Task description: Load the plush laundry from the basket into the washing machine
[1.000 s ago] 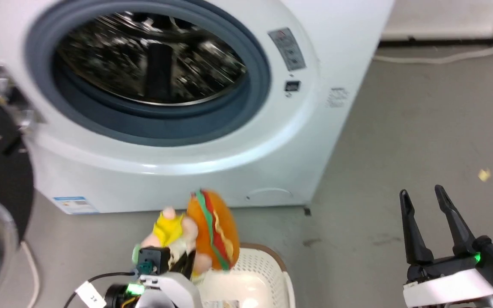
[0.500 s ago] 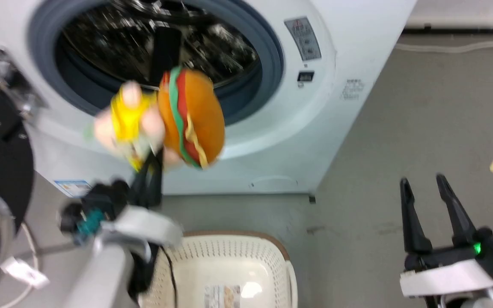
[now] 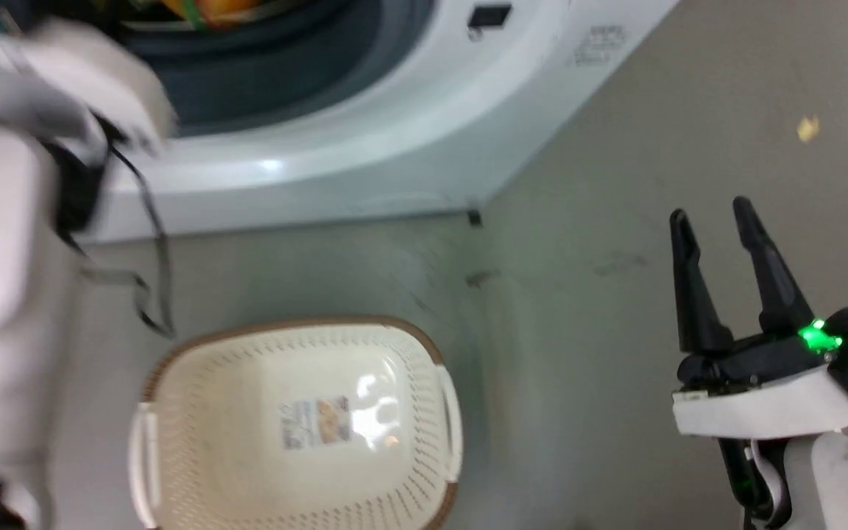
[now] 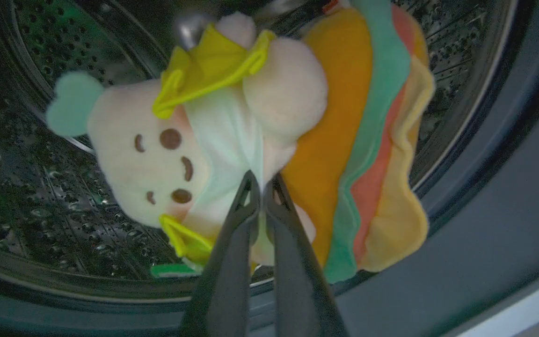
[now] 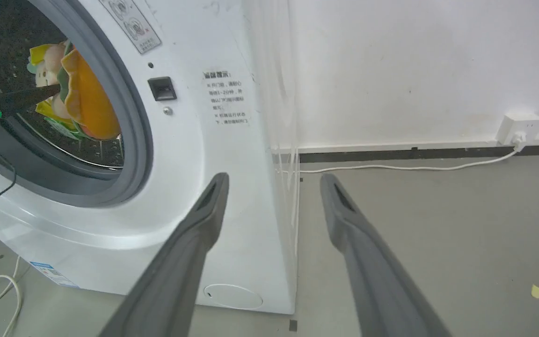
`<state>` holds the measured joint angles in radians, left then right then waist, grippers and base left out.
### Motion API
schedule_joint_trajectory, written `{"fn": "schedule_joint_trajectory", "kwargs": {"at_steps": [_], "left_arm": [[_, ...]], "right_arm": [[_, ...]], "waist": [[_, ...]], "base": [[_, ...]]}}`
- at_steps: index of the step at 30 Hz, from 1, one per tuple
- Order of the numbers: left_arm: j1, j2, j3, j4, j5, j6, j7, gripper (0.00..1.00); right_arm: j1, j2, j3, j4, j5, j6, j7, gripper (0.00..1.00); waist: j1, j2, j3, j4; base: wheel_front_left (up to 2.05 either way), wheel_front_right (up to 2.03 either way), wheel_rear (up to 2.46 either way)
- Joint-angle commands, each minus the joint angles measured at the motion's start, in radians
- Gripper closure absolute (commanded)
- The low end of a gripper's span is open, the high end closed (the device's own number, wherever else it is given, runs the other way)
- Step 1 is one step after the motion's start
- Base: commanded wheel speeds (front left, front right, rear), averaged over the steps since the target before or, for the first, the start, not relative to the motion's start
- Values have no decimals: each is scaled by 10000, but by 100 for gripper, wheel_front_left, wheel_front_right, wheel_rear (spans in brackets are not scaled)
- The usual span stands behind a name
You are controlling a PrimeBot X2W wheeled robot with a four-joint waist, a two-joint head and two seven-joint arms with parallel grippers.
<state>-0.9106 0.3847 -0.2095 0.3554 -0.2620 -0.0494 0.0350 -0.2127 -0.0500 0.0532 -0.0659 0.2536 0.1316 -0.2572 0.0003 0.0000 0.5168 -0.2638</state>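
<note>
While the left claw (image 4: 261, 180) is clamped on the plush laundry (image 4: 288, 93), both toys hang inside the mouth of the washing machine (image 5: 232, 187).

Grip: fingertips closed on a fold of white fabric between the pink figure (image 4: 148, 150) and the burger toy (image 4: 339, 117), so one pinch carries the pair. Position: past the grey door ring (image 5: 134, 117), in front of the perforated steel drum (image 4: 40, 187); cannot tell whether they touch it. Basket (image 3: 288, 324) on the floor before the machine, nothing left in it, so I judge this the last load. Right claw (image 3: 711, 210): fingers apart, holding nothing, well off to the side over bare floor, presumably parked clear of the door. Judged next step: let go once deep enough. Risk: a toy snagging the ring lip and dropping out.
</note>
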Motion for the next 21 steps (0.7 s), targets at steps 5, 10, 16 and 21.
{"fn": "schedule_joint_trajectory", "kwargs": {"at_steps": [5,10,16,21], "left_arm": [[-2093,677,-193,1106,428,-262,1210,100],[-3643,1020,-472,2538,822,-324,1986,100],[-5063,1082,-779,4251,1223,-125,2491,100],[-5338,950,-957,4963,1286,-103,2318,100]], "right_arm": [[-436,-2,34,25,462,-9,-46,0],[-631,-2,170,88,718,-9,-46,0],[-851,-2,350,115,1023,-9,-46,0],[-916,-2,341,174,1044,-9,-46,0]], "waist": [[-3,0,1664,-1119],[-3,0,2174,-1402],[-3,0,2579,-1640],[-3,0,2525,-1612]], "base": [[0,0,0],[0,0,0],[0,0,0],[0,0,0]]}}
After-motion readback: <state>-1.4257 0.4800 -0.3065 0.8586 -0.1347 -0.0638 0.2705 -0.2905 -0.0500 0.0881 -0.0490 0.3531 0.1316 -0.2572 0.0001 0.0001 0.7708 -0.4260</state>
